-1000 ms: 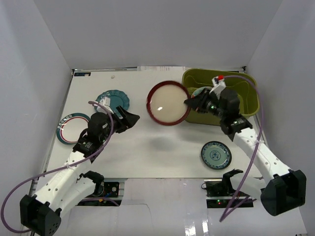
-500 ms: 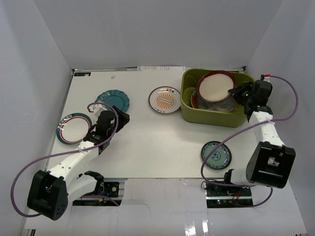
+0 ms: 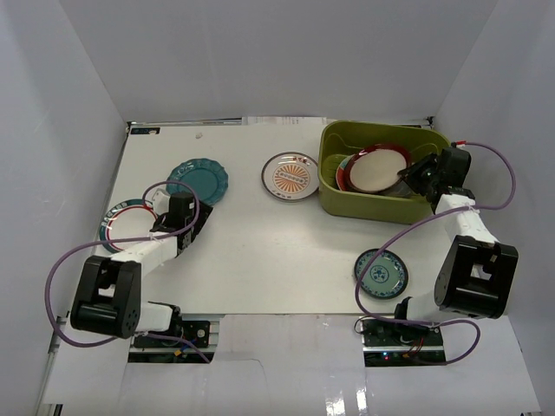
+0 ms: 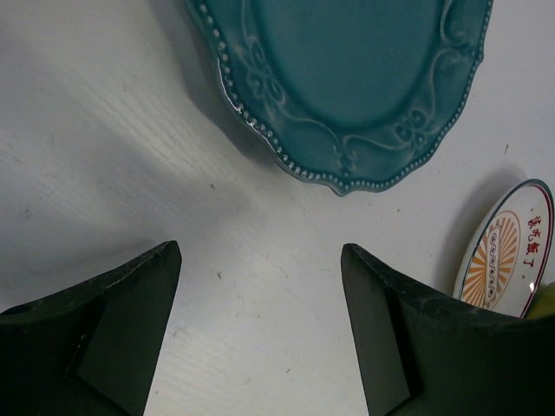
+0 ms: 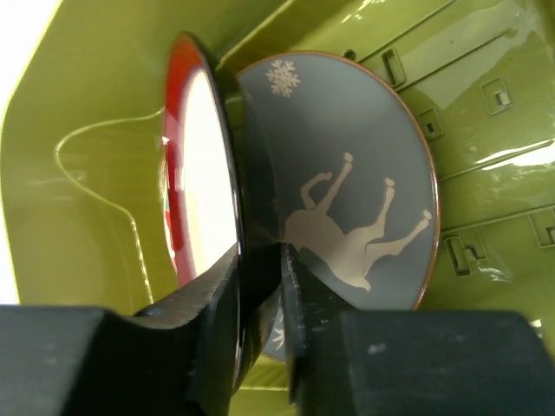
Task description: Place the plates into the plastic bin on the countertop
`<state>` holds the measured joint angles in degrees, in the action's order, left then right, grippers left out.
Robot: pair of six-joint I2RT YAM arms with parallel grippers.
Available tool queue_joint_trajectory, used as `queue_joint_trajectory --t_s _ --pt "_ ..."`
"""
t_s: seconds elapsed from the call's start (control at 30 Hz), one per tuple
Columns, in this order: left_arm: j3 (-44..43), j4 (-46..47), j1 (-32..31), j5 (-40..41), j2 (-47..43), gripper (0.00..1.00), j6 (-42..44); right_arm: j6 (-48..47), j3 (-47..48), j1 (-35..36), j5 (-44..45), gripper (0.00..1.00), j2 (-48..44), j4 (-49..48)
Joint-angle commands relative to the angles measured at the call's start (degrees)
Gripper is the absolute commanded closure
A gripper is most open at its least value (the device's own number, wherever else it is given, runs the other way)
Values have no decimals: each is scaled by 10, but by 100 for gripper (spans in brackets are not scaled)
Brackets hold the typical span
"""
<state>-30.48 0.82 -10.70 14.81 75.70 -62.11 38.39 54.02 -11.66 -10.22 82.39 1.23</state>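
Observation:
The red-rimmed tan plate (image 3: 379,167) leans tilted inside the olive plastic bin (image 3: 373,211), with my right gripper (image 3: 409,178) shut on its rim. In the right wrist view that plate (image 5: 195,173) stands on edge against a grey plate with a deer (image 5: 347,199), its rim between my right gripper's (image 5: 260,260) jaws. A red-and-teal plate edge (image 3: 344,166) shows beneath. My left gripper (image 3: 198,224) hovers open and empty over the countertop (image 4: 87,130), just short of the teal scalloped plate (image 4: 347,69). On the countertop lie the orange sunburst plate (image 3: 290,176), the striped-rim white plate (image 3: 130,224) and the small teal plate (image 3: 381,273).
White walls close in the countertop on the left, back and right. The bin stands at the back right corner, its slotted wall (image 5: 486,130) close behind the plates. Purple cables loop off both arms.
My right arm carried the red-rimmed plate from over the table's middle into the bin and lowered it. My left gripper pulled back toward the near left, still open.

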Motion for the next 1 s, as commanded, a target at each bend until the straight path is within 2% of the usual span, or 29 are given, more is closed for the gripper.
queue_joint_trajectory --t_s 0.0,0.2,0.3,0.33,0.43,0.47,0.53,0.87,0.97 --pt "-26 13 9 18 23 14 -28 -3 12 -4 -4 69 -4 -71" --pt "-76 -5 21 32 108 15 -34 -18 -3 -3 2 51 0 -60" --pt "-82 1 30 26 131 16 -38 -29 -3 -4 17 27 -9 -47" --pt "-78 9 35 22 133 16 -38 -31 -4 -4 20 14 -19 -41" --pt "-75 25 43 9 146 18 -43 -36 -5 -4 15 2 -43 -39" --pt "-78 27 45 7 155 18 -46 -36 -6 -4 13 0 -50 -38" --pt "-78 32 46 1 161 20 -51 -36 -8 -4 2 10 -74 -36" --pt "-47 102 54 -34 190 30 -76 -13 -75 -4 -134 10 -149 -67" --pt "-25 139 59 -46 194 38 -85 5 -103 -4 -176 10 -174 -93"
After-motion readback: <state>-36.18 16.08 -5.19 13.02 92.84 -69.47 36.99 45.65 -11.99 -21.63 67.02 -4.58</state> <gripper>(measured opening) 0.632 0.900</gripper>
